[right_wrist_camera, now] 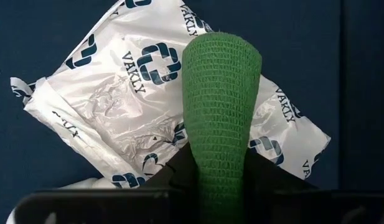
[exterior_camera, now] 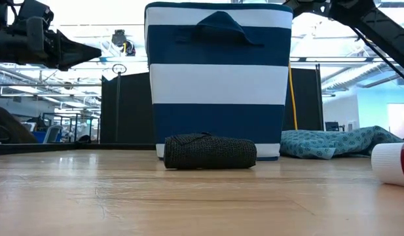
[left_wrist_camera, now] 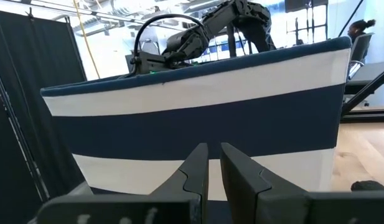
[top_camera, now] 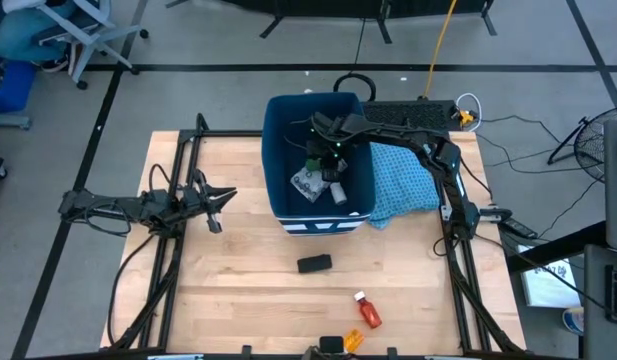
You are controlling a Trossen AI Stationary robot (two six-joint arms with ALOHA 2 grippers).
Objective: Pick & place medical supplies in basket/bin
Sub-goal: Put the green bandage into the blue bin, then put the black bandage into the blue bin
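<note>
Risk starts low at nine o'clock on the bench [top_camera: 238,300], where the left gripper [top_camera: 220,199] waits clear of the bin's left wall, its jaws nearly together with only a thin slit between them and nothing held. It is no threat as long as it stays there; a swing toward three o'clock would knock the bin sideways.

At the centre, toward twelve o'clock, stands the blue-and-white striped bin [top_camera: 271,150]. Inside it lies a white patterned packet [right_wrist_camera: 111,93], with at least one more small item beside it that I cannot identify.

Over the bin's interior hangs the right gripper [right_wrist_camera: 220,168], its jaws closed on a green wrapped roll [right_wrist_camera: 221,99] that stands up between the fingers, directly above the packet. The drop looks imminent. The roll's fabric surface may cling to a finger pad and be dragged back out when the arm lifts. If the arm leaves at an angle, its wrist could catch the soft rim and tip or shift the bin toward the light blue cloth [top_camera: 403,180] at three o'clock.

Further toward six o'clock, the black oblong piece [top_camera: 314,264] lies in front of the bin, and an orange bottle [top_camera: 368,313] and another small orange item [top_camera: 353,340] lie near the front edge. These rounded things may roll if nudged on approach.
</note>
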